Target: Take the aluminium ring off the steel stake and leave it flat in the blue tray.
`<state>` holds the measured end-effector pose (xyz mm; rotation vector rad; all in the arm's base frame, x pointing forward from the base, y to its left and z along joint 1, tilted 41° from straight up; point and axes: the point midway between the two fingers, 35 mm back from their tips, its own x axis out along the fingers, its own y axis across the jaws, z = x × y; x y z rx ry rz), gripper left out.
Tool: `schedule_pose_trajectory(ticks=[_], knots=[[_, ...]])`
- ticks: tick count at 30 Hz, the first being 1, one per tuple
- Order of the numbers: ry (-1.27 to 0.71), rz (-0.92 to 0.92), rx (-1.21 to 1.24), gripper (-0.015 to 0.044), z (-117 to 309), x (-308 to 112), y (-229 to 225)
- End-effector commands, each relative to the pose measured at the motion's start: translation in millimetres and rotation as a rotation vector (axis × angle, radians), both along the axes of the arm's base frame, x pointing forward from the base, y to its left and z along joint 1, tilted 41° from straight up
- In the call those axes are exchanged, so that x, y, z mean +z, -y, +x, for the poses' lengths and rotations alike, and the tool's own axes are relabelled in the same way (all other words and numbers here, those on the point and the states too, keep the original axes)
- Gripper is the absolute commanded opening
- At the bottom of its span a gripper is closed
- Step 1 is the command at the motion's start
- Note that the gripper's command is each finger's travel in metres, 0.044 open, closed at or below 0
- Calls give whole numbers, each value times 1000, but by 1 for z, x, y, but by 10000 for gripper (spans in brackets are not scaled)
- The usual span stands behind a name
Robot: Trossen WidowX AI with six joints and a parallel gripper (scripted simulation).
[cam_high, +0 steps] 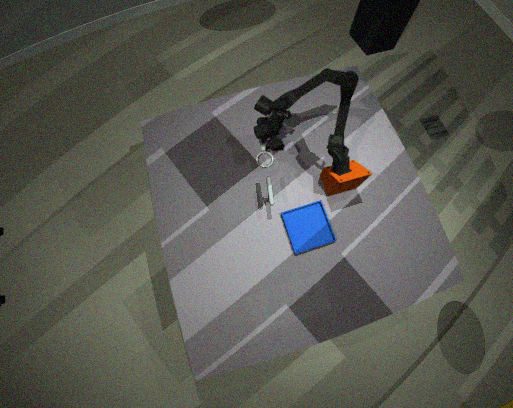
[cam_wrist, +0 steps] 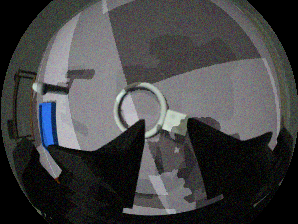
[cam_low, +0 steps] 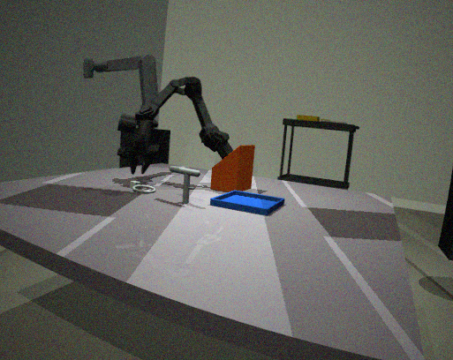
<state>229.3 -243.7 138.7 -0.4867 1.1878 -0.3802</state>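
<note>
"Since the ring [cam_high: 271,165] [cam_low: 144,192] [cam_wrist: 118,118] lies flat on the table, left of the stake [cam_high: 270,191] [cam_low: 185,190] [cam_wrist: 54,90], the freeing looks done?"

"Yes. Above it the gripper [cam_high: 270,148] [cam_low: 139,171] [cam_wrist: 166,123] hangs about half open, holding nothing. I'd call this lining up on the tab [cam_high: 263,148] [cam_low: 135,183] [cam_wrist: 175,121]."

"Next?"

"Straddle the tab, lower, close, lift. Then carry it right, clear of the cross-bar [cam_high: 270,190] [cam_low: 184,171] [cam_wrist: 38,87], to the blue tray [cam_high: 308,229] [cam_low: 247,204] [cam_wrist: 48,124]."
</note>
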Motion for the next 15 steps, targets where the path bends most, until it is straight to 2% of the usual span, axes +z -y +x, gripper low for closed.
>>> schedule_pose_trajectory(ticks=[1,15], knots=[[37,36,-113,200,1,-1,2],[209,140,-549,200,3,-2,3]])
